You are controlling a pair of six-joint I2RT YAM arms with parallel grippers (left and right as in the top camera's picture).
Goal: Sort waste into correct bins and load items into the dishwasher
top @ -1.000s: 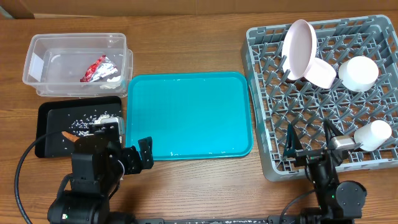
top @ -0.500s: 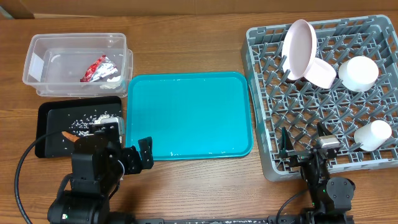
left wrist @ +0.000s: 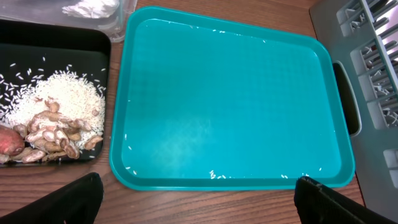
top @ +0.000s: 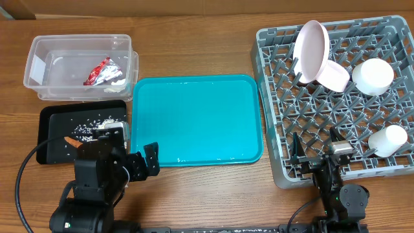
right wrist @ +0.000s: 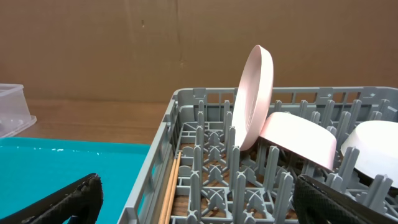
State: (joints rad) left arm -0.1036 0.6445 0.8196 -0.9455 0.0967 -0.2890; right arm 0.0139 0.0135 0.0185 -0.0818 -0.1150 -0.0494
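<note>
The grey dish rack [top: 265,84] holds an upright pink plate [top: 312,46], a pale bowl [top: 334,76] leaning on it, a round white bowl [top: 374,76] and a small white cup [top: 388,140]. Chopsticks [right wrist: 171,186] lie along the rack's left wall [right wrist: 186,96]. The foil wrapper [top: 100,71] lies in the clear tub [top: 39,48]. Rice [left wrist: 59,93], nut shells [left wrist: 56,134] and a carrot [left wrist: 9,140] lie in the black tray [top: 48,116]. My left gripper [top: 143,162] is open over the table. My right gripper [top: 317,152] is open at the rack's front edge.
The teal tray [top: 197,120] lies between the bins and the rack, with a few rice grains near its front rim [left wrist: 211,174]. A black cable [top: 26,168] loops at the front left. Bare wood shows in front of the teal tray.
My right gripper has drawn back a little toward the rack's front edge and sits lower. The left arm and all objects have not moved.
</note>
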